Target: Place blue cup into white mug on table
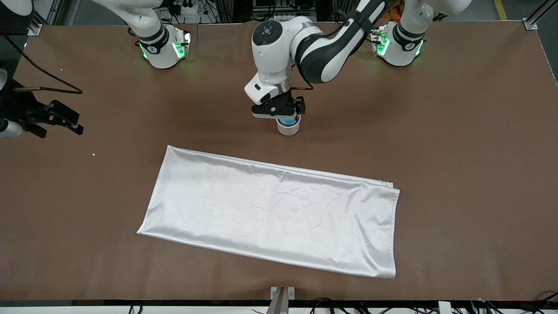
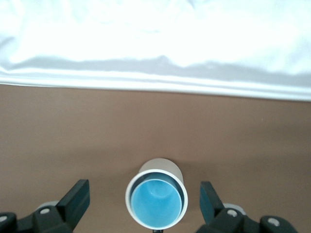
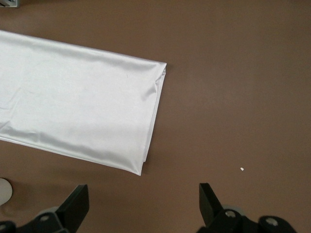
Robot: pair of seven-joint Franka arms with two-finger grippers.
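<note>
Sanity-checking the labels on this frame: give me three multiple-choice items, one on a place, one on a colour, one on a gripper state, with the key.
1. Where is the blue cup?
A. On the cloth
B. Inside the white mug
C. Lying on its side on the table

2. What colour is the folded cloth that lies nearer to the front camera than the mug?
A. White
B. Red
C. Black

3. How does the left gripper stand?
A. Shut on the cup
B. Shut on the mug's rim
C. Open, fingers apart on either side of the mug

Key: 1 B, the left wrist view shows the cup nested within the mug's rim. 2 A, shiny white in every view. 3 C, both fingers stand clear of the mug.
</note>
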